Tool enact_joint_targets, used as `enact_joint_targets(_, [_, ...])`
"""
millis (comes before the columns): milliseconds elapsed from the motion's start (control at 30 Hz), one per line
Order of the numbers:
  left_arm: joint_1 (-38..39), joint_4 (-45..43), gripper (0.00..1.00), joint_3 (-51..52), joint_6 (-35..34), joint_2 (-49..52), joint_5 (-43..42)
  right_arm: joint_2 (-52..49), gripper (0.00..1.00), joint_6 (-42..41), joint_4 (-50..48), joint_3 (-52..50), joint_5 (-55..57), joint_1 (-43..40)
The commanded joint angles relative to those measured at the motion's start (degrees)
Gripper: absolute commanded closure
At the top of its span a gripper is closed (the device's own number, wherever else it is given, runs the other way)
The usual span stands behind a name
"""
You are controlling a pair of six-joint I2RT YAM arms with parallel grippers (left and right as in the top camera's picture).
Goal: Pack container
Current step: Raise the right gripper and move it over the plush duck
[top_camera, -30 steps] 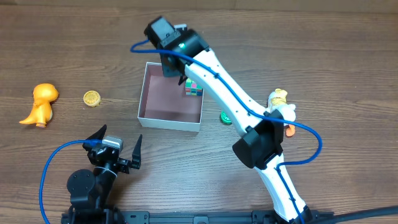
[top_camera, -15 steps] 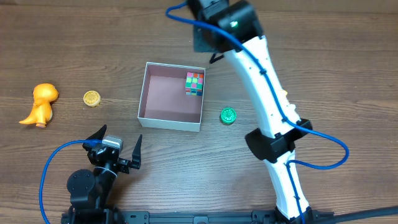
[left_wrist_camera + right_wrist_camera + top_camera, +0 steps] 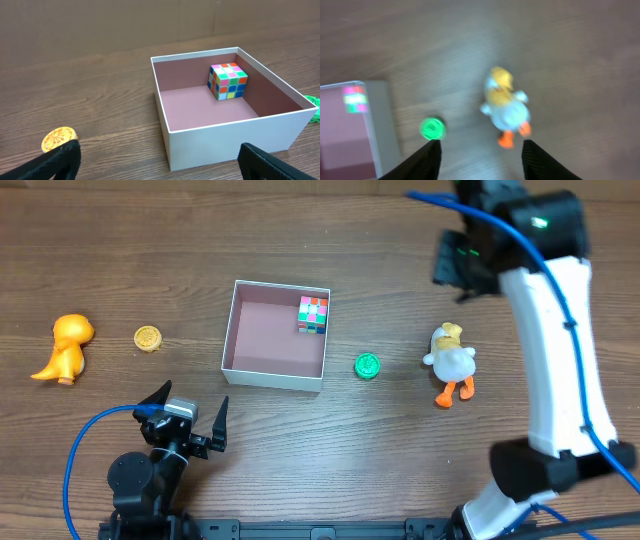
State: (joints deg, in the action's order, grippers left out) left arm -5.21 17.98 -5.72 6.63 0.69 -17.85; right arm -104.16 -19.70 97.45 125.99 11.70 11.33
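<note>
The container is a shallow white-walled box with a pink floor, standing at the table's middle. A multicoloured cube rests in its far right corner. My right gripper hovers high over the table right of the container, open and holding nothing. Below it are a white duck toy and a green disc. My left gripper sits low near the front edge, open wide, facing the container's near wall. The cube shows inside.
An orange dinosaur toy and a gold coin lie left of the container. The green disc lies just right of it, and the duck further right. The right arm rises along the right side.
The right arm swung away from over the container to the far right, above the duck. Its jaws opened, and the cube stayed in the container. The left arm has not moved.
</note>
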Motion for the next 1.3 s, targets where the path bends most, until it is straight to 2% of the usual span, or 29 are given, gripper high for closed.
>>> enact_joint_targets(0, [0.3,-0.3,0.00,0.2,1.1,-0.4,-0.2,1.2,0.35,8.1,-0.5,-8.1,-5.5,-3.5])
enact_joint_targets(33, [0.3,-0.3,0.00,0.2,1.1,-0.4,-0.2,1.2,0.19,11.1,-1.1,-10.1,-7.5,-4.2])
enact_joint_targets(100, [0.3,-0.3,0.00,0.2,1.1,-0.4,-0.2,1.2,0.07,15.3,-2.7,-14.0,-10.2,-5.0])
enact_joint_targets(267, [0.3,-0.3,0.00,0.2,1.1,-0.4,-0.2,1.2,0.01,17.0,-11.8,-27.3,-6.4,-6.3])
enact_joint_targets(433, [0.3,-0.3,0.00,0.2,1.1,-0.4,-0.2,1.2,0.00,18.3,-20.0,-37.7,4.8,-6.3])
enact_joint_targets(733, [0.3,-0.3,0.00,0.2,1.1,-0.4,-0.2,1.2,0.00,23.0,-31.6,-49.2,-0.3,-6.3])
enact_joint_targets(1267, [0.3,-0.3,0.00,0.2,1.1,-0.4,-0.2,-0.5,0.00,23.1,-36.5,-49.9,-4.5,-7.8])
